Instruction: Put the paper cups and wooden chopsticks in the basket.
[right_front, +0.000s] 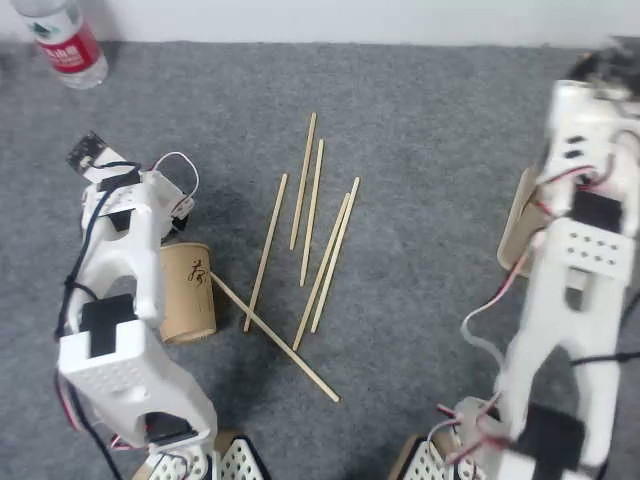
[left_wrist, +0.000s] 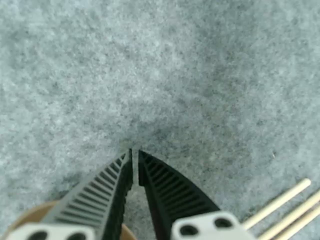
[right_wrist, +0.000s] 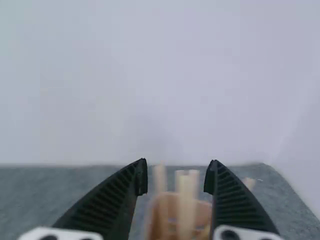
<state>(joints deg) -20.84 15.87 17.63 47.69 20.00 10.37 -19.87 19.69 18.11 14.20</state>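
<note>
We see a brown paper cup (right_front: 187, 292) lying sideways, pale chopsticks (right_front: 312, 215) fanned at its three o'clock; left gripper (left_wrist: 134, 152) pressed together, right gripper (right_wrist: 177, 166) spread.

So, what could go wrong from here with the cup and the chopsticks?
1. The paper cup lies on its side, so a push from the side could probably roll it away.
2. The left tool is shut above the grey carpet; it must open before any grasp, or it will only knock things.
3. One long chopstick has an end close to the cup, so moving the cup may drag it.
</note>
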